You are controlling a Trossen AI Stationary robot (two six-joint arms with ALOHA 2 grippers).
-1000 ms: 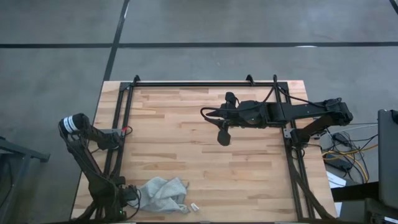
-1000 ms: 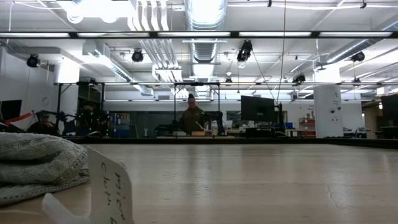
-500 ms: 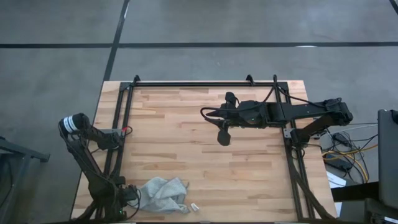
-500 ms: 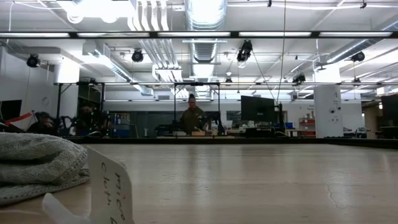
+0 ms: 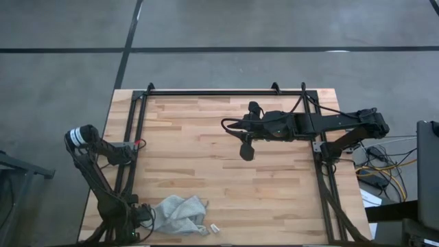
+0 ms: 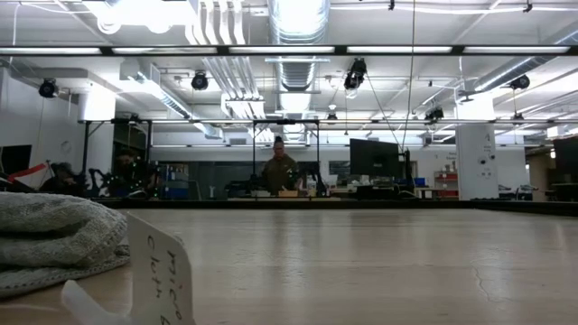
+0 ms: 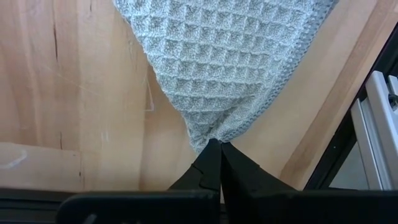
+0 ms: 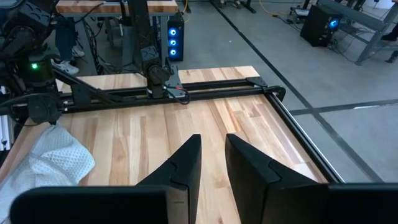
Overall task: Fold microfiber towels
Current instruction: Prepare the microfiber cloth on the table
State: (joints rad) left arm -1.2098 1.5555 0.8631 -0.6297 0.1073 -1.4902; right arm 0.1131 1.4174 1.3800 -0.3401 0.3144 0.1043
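Observation:
The grey-green microfiber towel lies crumpled on the wooden table near its near-left corner. It also shows in the low view as a bunched heap and in the right wrist view. My left gripper stands at the towel's left end, shut on it. My right gripper hangs high over the middle of the table, open, with nothing between its fingers and far from the towel. My left gripper pinches a corner of the towel between its two fingertips, where a hemmed edge runs in. The fingers come from above, pointing steeply down. The cloth fans out from the corner and lies on the table.
A small white card with handwriting stands just right of the towel by the near edge. Black frame rails run along the table's left, right and far sides. Bare wood spans the middle. A person stands far back in the room.

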